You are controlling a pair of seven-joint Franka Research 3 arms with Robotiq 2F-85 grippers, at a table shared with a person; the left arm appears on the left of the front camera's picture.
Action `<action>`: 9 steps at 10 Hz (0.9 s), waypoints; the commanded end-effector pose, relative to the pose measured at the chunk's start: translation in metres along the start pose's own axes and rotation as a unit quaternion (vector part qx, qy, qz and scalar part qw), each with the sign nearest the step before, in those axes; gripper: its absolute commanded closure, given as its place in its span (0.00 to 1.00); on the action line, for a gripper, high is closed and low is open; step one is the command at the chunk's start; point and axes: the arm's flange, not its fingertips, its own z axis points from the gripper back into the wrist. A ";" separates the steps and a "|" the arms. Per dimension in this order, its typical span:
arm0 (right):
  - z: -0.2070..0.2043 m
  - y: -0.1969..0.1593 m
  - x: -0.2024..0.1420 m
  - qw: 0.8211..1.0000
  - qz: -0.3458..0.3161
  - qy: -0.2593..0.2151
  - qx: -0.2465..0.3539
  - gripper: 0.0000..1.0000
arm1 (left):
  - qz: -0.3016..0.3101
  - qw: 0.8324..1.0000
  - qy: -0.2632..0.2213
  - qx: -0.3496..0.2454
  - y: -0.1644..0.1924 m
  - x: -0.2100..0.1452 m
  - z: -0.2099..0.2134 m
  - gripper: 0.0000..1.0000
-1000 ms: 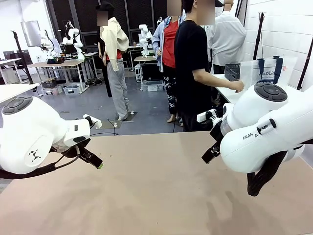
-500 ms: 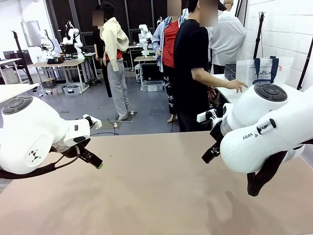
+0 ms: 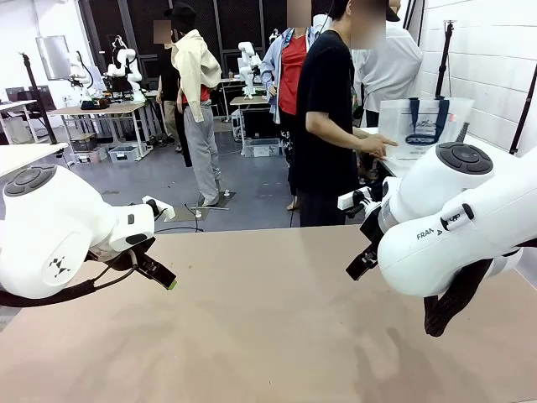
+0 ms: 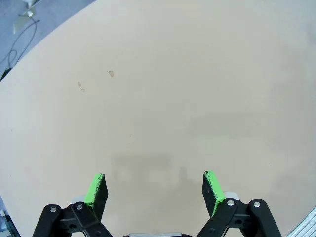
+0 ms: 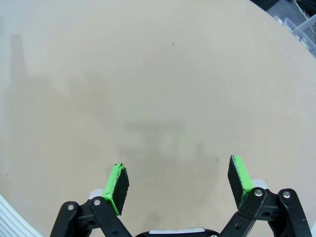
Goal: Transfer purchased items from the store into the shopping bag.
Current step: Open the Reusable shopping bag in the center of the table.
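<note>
Over the worktop (image 4: pixel 163 89), the left fingers (image 4: pixel 97 190) are spread wide, gripping nothing and touching nothing, and the right fingers (image 5: pixel 118 185) hang just as wide apart, with nothing between them. Well beyond both pairs, past the worktop's far edge on the right fingers' side, the shopping bag (image 3: pixel 424 126) stands upright with a person's hand (image 3: pixel 382 147) at its edge.

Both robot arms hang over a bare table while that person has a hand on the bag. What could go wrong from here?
1. The person's hand is on the shopping bag. Bringing it over could put that hand between the open left gripper and right gripper.
2. The bag looks like thin plastic, so it might sag shut once set on the table.
</note>
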 end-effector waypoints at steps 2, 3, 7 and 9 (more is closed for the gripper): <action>0.000 0.000 -0.001 1.000 0.000 0.005 0.001 0.00 | 0.001 1.000 0.000 0.000 0.001 0.000 0.000 0.00; 0.000 0.000 -0.001 1.000 0.000 0.005 0.001 0.00 | 0.001 1.000 0.000 0.000 0.001 0.000 0.000 0.00; 0.000 0.000 -0.001 1.000 0.000 0.005 0.001 0.00 | 0.001 1.000 0.000 0.000 0.001 0.000 0.000 0.00; 0.000 0.000 -0.001 1.000 0.000 0.005 0.001 0.00 | 0.001 1.000 0.000 0.000 0.001 0.000 0.000 0.00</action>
